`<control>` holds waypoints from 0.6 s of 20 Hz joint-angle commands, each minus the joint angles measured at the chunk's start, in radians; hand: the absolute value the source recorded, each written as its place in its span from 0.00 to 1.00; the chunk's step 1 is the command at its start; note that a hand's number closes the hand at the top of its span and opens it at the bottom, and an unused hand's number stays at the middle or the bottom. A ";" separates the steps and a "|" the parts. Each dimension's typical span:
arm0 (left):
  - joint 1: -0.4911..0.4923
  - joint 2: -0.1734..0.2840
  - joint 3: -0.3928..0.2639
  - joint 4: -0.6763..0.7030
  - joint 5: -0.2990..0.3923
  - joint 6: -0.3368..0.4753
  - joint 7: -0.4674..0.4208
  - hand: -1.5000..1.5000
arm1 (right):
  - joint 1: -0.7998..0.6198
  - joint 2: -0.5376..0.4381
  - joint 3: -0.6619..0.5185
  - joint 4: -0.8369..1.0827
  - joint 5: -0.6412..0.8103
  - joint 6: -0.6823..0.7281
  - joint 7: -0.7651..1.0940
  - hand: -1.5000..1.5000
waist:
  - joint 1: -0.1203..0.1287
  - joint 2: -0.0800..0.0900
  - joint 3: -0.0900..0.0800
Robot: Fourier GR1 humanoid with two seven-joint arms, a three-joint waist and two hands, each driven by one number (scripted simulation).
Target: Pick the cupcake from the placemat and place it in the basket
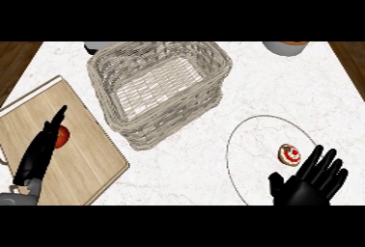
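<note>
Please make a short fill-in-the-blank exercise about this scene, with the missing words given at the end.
1. The cupcake lies on the ____, not in the basket.
2. The right hand, beside the cupcake, is ____.
3. The left hand is above the wooden ____.
4. The red fruit sits to the ____ of the basket.

Missing words: placemat; open; board; left

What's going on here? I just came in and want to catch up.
A robot is working at a counter. Its right robot hand is open, fingers spread, just below the cupcake, which sits on a round placemat and is not yet grasped. The wicker basket stands to the left of the placemat and holds nothing that shows. The left robot hand rests open over a wooden board, beside a small red thing.
</note>
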 commanded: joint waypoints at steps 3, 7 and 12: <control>0.017 -0.055 -0.025 0.034 -0.016 -0.014 0.042 0.50 | -0.051 0.000 -0.060 0.103 -0.035 -0.059 0.048 0.00 | 0.002 0.023 0.000; 0.017 -0.079 -0.017 0.091 -0.026 -0.013 -0.015 0.50 | -0.080 0.000 -0.079 0.126 -0.090 -0.024 0.007 0.00 | 0.000 0.025 0.000; 0.017 -0.072 -0.013 0.041 -0.034 -0.025 0.045 0.50 | -0.157 -0.017 -0.106 0.179 -0.251 0.025 -0.084 1.00 | 0.010 0.025 0.000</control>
